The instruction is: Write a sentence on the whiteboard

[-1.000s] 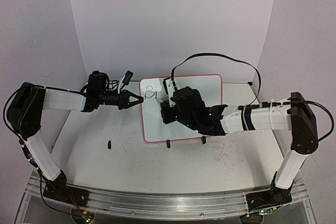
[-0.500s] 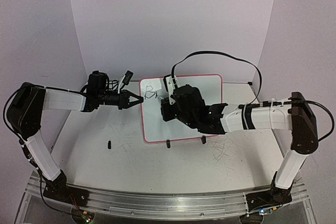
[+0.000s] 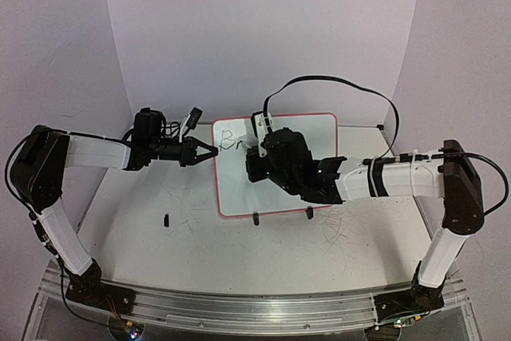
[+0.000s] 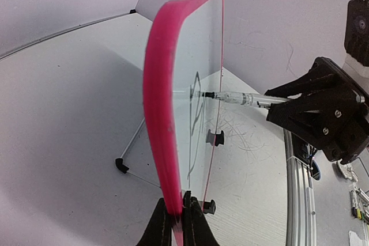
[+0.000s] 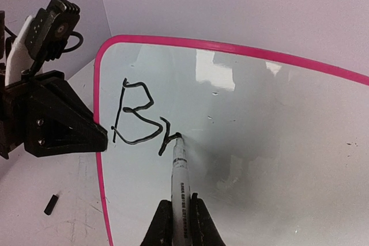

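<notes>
The whiteboard with its pink frame stands upright on black clip feet mid-table. My left gripper is shut on its left edge; in the left wrist view the jaws pinch the pink frame at the bottom of the view. My right gripper is shut on a white marker whose tip touches the board. The sentence reads only "Br" in black, at the board's upper left; it also shows in the top view. The right gripper hides the board's middle in the top view.
A small black cap lies on the table left of the board, also in the right wrist view. Old scribble marks cover the tabletop. White walls enclose the back and sides. The aluminium rail runs along the near edge.
The marker tip has moved rightward on the board, finishing the "r" after the "B". The right gripper shifted slightly up and right. The left arm has not moved.
</notes>
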{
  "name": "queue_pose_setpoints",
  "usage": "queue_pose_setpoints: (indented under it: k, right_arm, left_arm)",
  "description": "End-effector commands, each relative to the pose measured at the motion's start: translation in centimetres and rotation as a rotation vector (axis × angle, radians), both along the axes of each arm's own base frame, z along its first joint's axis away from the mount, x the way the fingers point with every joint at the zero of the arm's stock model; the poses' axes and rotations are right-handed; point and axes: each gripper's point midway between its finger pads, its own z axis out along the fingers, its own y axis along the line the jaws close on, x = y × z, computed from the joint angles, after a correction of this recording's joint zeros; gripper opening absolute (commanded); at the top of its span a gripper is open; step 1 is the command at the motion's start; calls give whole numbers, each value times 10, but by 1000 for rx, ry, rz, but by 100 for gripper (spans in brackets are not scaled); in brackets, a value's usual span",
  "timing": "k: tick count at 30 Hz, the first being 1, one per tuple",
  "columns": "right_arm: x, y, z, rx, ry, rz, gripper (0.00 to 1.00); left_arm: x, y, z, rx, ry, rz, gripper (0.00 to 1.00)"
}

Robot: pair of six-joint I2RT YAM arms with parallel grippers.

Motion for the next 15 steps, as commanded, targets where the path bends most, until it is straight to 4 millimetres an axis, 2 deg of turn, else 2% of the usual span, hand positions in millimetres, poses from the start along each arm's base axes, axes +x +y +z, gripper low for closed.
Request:
queue_pose_setpoints:
  k: [1, 5, 8, 13, 15]
  right_arm:
    - [14, -21, 25, 55, -43, -106, 0]
    - [11, -22, 24, 64, -35, -98, 0]
    - [7, -17, 30, 78, -39, -56, 0]
    - [-15, -17, 72, 203, -122, 68, 0]
    - [-14, -19, 77, 200, -143, 70, 0]
  left_arm:
    - [-3, 2, 36, -28, -162, -5, 0]
    - [-3, 1, 37, -29, -163, -6, 0]
    - [-2, 2, 37, -29, -163, -4, 0]
    - [-2, 2, 35, -25, -162, 3, 0]
    - [-1, 2, 34, -23, -160, 2, 0]
